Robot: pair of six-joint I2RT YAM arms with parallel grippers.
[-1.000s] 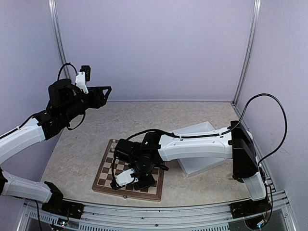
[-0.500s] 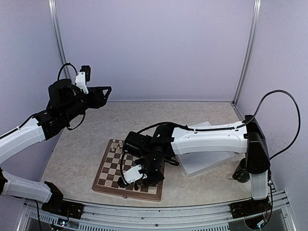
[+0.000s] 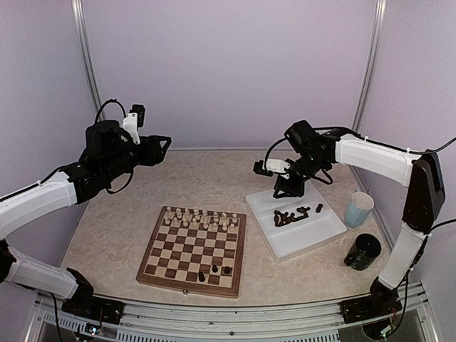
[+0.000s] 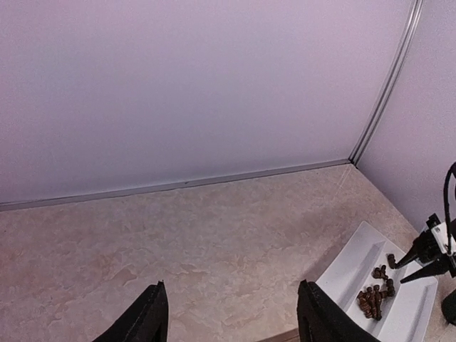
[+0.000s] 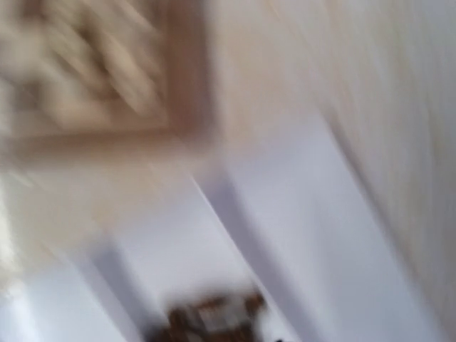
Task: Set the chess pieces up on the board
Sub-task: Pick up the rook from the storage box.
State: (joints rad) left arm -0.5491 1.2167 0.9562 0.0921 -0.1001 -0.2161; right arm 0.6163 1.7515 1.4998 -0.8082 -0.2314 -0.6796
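Pale tabletop, top view: my right gripper has swung from the board to the tray of dark chess pieces, so another pickup looms; I cannot tell its grip. Left wrist: left gripper gapes, empty. Right wrist: blur.

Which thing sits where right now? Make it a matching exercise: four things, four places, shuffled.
Things:
1. cream pieces
2. heap of dark pieces
3. blue cup
4. black cup

Places:
A. in the white tray
B. near right corner of the table
C. far rows of the board
D. just right of the tray

Pairs: 1-C, 2-A, 3-D, 4-B
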